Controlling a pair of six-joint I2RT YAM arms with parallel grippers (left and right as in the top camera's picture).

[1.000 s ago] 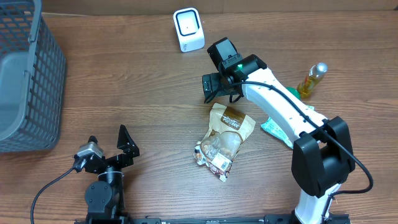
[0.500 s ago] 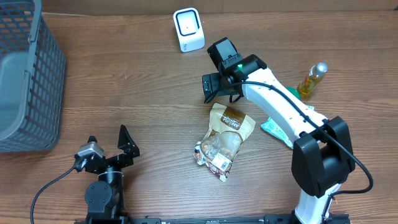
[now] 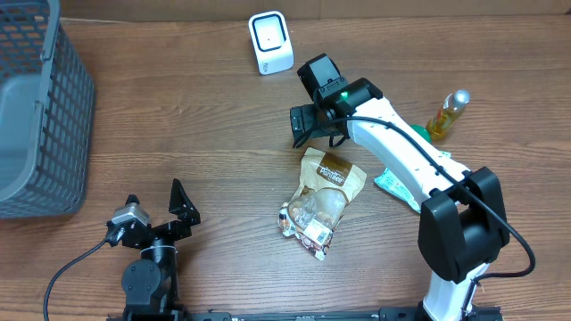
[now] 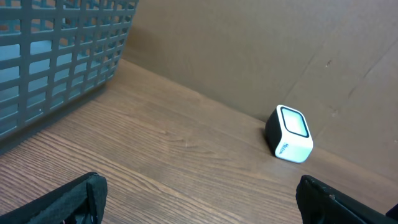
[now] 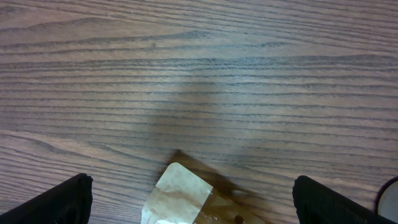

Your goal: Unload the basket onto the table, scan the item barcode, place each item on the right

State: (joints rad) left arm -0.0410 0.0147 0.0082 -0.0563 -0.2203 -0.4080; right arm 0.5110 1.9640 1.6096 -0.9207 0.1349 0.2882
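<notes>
The snack bag (image 3: 323,194) lies flat on the tabletop (image 3: 205,134), just beside the right tool (image 3: 306,126); both it and the left tool (image 4: 205,204) stand wide open, empty. We judge the bag light, soft, crinkly: best pinched at its folded top.

Basket (image 3: 71,116) cut off at overhead's left edge. Teal packet (image 3: 385,185) mostly hidden under right arm (image 3: 401,147). Snack bag (image 5: 180,199) cropped at right wrist view's bottom edge; its print visible overhead.
</notes>
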